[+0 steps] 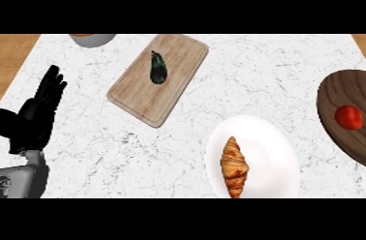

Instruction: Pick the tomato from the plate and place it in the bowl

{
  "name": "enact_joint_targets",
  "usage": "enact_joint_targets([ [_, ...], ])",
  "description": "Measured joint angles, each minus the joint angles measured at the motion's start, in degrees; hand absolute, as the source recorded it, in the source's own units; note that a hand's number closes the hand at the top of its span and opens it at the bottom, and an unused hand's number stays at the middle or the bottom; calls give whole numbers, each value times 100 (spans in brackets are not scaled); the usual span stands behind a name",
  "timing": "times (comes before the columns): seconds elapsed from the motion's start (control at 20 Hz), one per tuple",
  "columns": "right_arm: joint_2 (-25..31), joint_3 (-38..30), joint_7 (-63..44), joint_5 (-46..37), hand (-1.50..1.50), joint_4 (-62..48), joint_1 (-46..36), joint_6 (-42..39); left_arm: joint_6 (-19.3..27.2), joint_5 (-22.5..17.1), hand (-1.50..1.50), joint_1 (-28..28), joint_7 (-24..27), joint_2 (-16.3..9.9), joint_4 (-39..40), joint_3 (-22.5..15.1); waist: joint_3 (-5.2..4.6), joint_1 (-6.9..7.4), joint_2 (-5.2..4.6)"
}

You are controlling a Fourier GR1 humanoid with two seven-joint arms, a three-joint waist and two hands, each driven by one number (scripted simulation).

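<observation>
Although the task names a plate as the tomato's (349,116) starting place, the tomato is seen lying on a dark wooden dish (336,96) cut off by the right edge of the head view; whether this dish is the plate or the bowl cannot be settled from this view. The left hand (37,113) is shown at the far left, fingers straight and spread upward, holding nothing and resting over the marble counter (93,132). The right hand is not seen in the view, so nothing can be said of its fingers.

The governing relation is lateral. The tomato lies well apart from the left hand, across the whole width of the counter, with a cutting board (159,79) bearing an eggplant (158,68) and a white plate (268,137) bearing a croissant (234,167) between them. Being round, the tomato offers no long axis to align with, and an approach from any side is judged equally workable.

Because the tomato sits on the robot's right, the right arm is judged the nearer, and a reach by the left hand would have to be carried over the croissant. A grey bowl (93,39) is partly visible at the top left, beyond the left hand, well apart from the tomato.
</observation>
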State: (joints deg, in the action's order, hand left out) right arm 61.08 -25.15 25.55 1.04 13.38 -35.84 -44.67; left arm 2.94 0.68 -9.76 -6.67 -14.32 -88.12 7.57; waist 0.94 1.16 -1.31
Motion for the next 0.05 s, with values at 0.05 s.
enact_joint_targets([
  [0.05, 7, -46, -64, 72, -150, 19, -1, -57, 10, 7, 0, 0, -9, 16, 0, -13, 3, -6, 3],
])
